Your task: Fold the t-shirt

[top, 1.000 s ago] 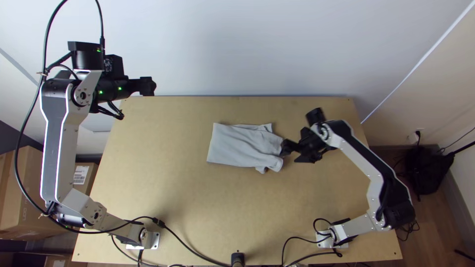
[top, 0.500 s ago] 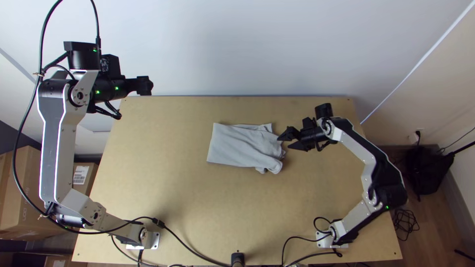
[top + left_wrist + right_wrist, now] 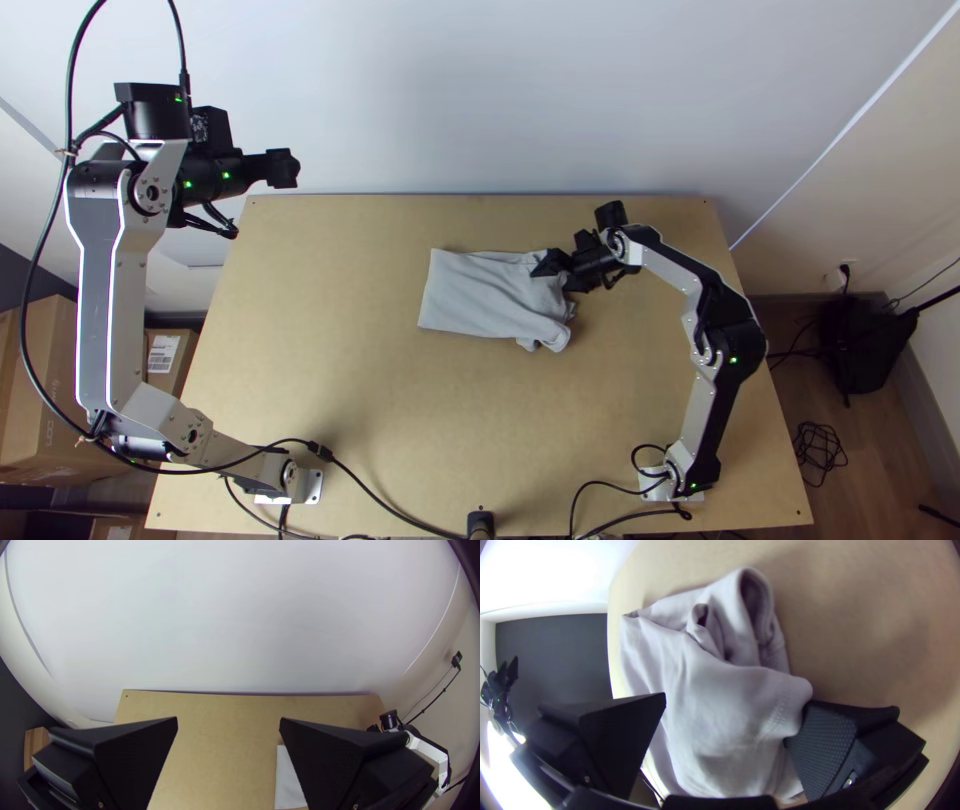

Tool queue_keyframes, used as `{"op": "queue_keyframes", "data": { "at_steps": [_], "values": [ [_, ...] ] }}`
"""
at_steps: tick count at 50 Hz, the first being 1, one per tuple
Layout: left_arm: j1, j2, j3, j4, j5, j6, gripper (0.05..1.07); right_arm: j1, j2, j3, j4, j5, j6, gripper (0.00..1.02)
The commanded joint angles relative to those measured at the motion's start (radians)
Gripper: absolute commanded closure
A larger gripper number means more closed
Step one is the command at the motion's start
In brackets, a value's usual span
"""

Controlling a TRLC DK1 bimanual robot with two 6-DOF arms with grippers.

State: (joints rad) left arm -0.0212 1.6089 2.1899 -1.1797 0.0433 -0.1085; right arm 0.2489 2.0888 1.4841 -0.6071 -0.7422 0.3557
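T-shirt: the pale grey, soft fabric t-shirt (image 3: 485, 295) lay below and between the fingers of the wide-fingered black right gripper (image 3: 735, 700).
Right fingers: spread, not pinching.
Flat-fingered black left gripper (image 3: 228, 718): spread, well apart from the t-shirt.
Done: apparently folded into a rough rectangle.
Remaining: the bunched end near the right fingers probably needed tidying or tucking.
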Motion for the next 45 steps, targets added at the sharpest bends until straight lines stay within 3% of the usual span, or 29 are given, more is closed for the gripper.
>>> {"op": "queue_keyframes", "data": {
  "at_steps": [1, 7, 9, 14, 19, 31, 45],
  "values": [
    [0.010, -0.033, 0.030, 0.009, -0.002, 0.000, 0.10, 0.050, 0.112, 0.038, 0.020, 0.021, 0.020, 0.05],
    [0.012, -0.033, 0.041, 0.009, -0.002, 0.000, 0.10, 0.089, 0.148, 0.096, 0.030, 0.024, 0.043, 0.06],
    [0.014, -0.033, 0.042, 0.009, -0.002, 0.000, 0.10, 0.095, 0.157, 0.110, 0.032, 0.024, 0.048, 0.14],
    [0.017, -0.038, 0.044, 0.008, -0.002, 0.000, 0.10, 0.098, 0.172, 0.128, 0.052, 0.037, 0.075, 0.66],
    [0.023, -0.043, 0.044, 0.008, -0.002, 0.000, 0.10, 0.078, 0.177, 0.130, 0.067, 0.043, 0.091, 1.01],
    [0.035, -0.050, 0.044, 0.006, -0.002, 0.001, 0.10, -0.039, 0.137, 0.085, 0.135, 0.079, 0.141, 1.00],
    [0.032, -0.058, 0.042, 0.006, 0.000, -0.007, 0.10, -0.292, -0.012, -0.070, 0.277, 0.139, 0.223, 1.00]
  ]
}}
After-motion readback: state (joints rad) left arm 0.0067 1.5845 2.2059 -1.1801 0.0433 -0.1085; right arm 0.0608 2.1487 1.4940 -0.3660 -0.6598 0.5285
